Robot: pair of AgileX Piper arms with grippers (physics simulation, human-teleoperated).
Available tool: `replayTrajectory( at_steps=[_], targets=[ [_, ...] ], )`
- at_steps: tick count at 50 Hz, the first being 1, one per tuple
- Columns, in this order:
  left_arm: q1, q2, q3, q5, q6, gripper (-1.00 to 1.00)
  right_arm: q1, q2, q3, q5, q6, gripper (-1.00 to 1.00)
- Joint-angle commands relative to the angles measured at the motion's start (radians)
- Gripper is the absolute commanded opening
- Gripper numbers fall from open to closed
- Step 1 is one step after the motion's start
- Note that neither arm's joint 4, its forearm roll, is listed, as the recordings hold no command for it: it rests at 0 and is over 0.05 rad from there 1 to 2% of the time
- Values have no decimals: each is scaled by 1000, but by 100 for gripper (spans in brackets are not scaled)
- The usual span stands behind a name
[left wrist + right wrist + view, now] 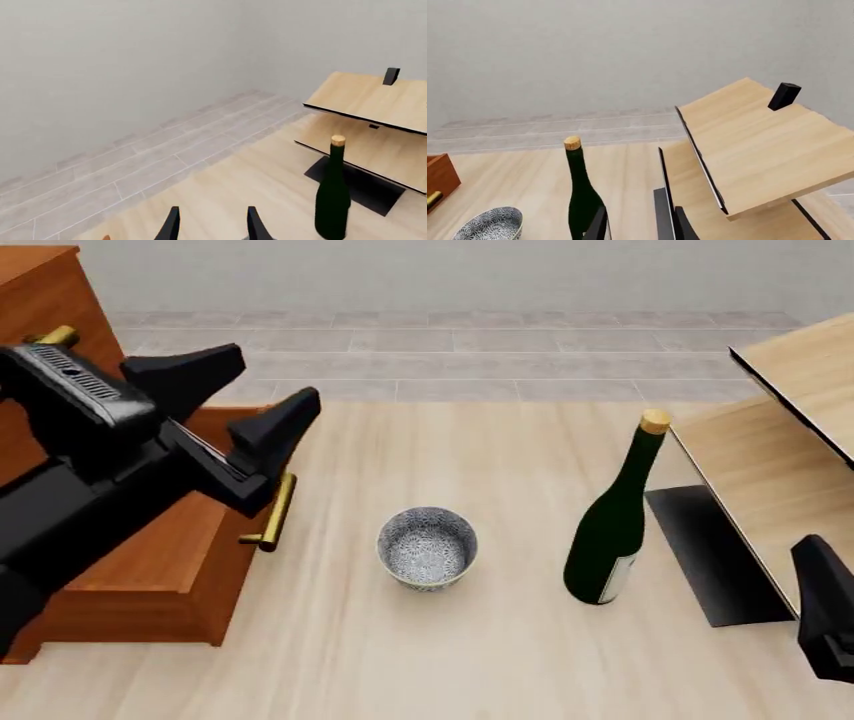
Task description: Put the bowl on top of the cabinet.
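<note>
A: Where is the bowl (427, 547) found at this moment?

B: It is seen standing upright on the table (441, 660), near the middle of the front view, untouched by either arm. The green bottle (614, 525) is placed at its 3 o'clock, apart from it, and the cabinet (147, 570) lies at its 9 o'clock, with a brass handle (274, 515) projecting toward it.

A: How are the claws held?

B: The left gripper (254, 405) is raised above the cabinet's edge, at about 10 o'clock from the bowl, with its fingers spread apart and nothing between them. The right gripper (639, 225) is barely shown at the front view's lower right; in its wrist view the fingers are seen parted, with nothing held.

A: How should the step in hand be carried out well?

B: The reach for the bowl is judged not yet made. The left gripper is the nearer one, so a descent toward 4 o'clock would be favoured, with one finger brought inside the rim and one outside it. The wall should be pinched on the cabinet side, so that the bottle is kept well clear. The handle should be avoided on the way down, and the bowl should be lifted straight up before it is carried over the cabinet top.
</note>
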Motion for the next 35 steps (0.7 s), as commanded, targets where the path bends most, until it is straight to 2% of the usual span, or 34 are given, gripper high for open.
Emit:
replayTrajectory(
  at_steps=[1, 3, 5, 10, 11, 14, 16, 20, 25, 27, 28, 31, 35],
  targets=[
    [-11, 67, -88, 48, -1, 100, 2, 0, 3, -1, 1, 100],
    [2, 86, -105, 55, 29, 100, 3, 0, 2, 0, 2, 100],
    [11, 136, -156, 111, 14, 100, 3, 0, 1, 2, 2, 100],
    [-20, 148, -201, 145, 34, 100, 2, 0, 3, 2, 5, 100],
    [-26, 173, -243, 191, -9, 100, 3, 0, 3, 2, 6, 100],
    [-41, 188, -287, 231, 3, 100, 2, 0, 5, 2, 8, 100],
    [-65, 213, -336, 282, -22, 100, 2, 0, 5, 3, 11, 100],
    [-55, 256, -404, 358, -57, 100, 1, 1, 3, 6, 14, 100],
    [-73, 336, -526, 515, -157, 100, 0, 0, 3, 6, 16, 100],
    [-72, 337, -550, 542, -173, 100, 0, 1, 4, 6, 18, 100],
    [-82, 344, -571, 567, -204, 100, 1, 1, 4, 7, 18, 100],
    [-86, 346, -586, 586, -201, 100, 2, 1, 6, 6, 18, 100],
    [-66, 391, -636, 655, -235, 100, 5, 1, 3, 10, 17, 100]
  ],
)
